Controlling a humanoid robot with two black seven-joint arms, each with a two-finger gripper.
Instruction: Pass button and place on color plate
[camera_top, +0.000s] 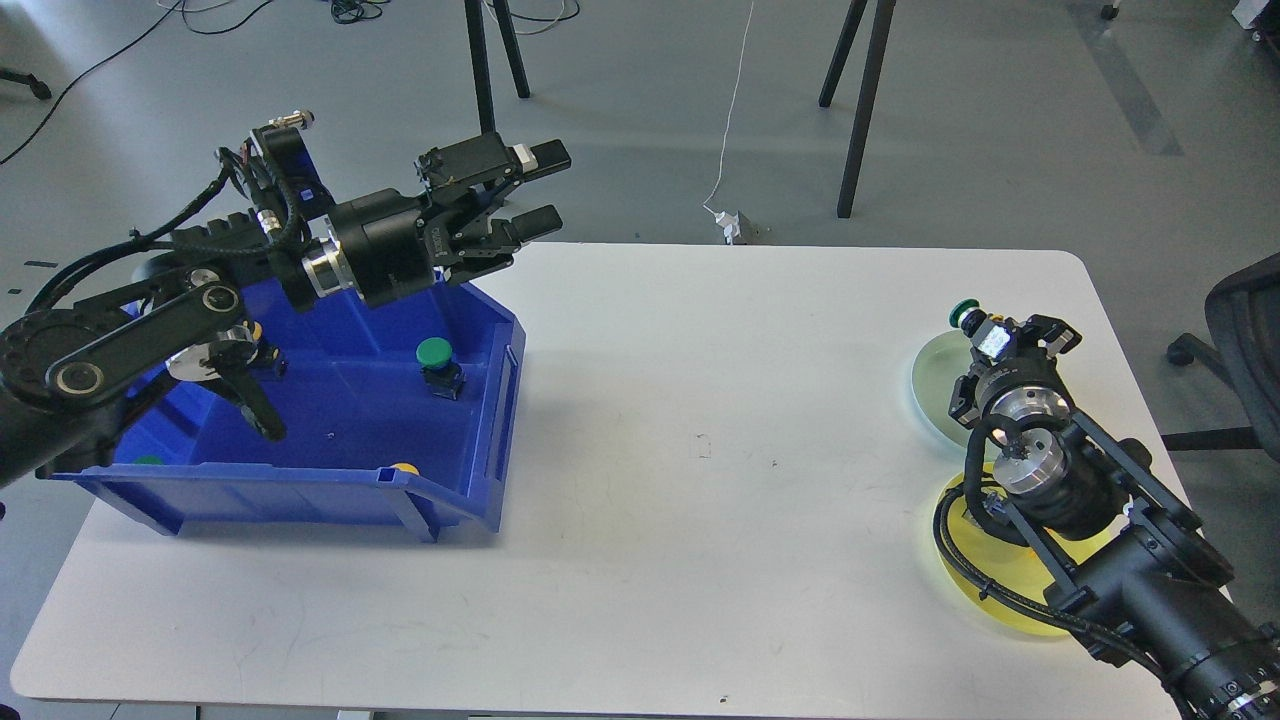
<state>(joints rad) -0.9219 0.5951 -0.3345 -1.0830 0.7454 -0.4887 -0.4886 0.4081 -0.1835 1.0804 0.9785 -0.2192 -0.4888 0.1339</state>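
Observation:
My right gripper (1000, 345) is shut on a green-capped button (965, 312) and holds it low over the pale green plate (930, 385) at the table's right edge. The button's cap points up and to the left. A yellow plate (985, 595) lies nearer to me, partly hidden under my right arm. My left gripper (545, 190) is open and empty, raised above the far right corner of the blue bin (470, 500). Another green button (434, 353) stands inside the bin.
A yellow button (404, 468) and a green one (148, 461) lie at the bin's near wall. Stand legs (850, 110) and a cable are on the floor behind the white table (700, 450). A chair (1245, 330) stands at the right.

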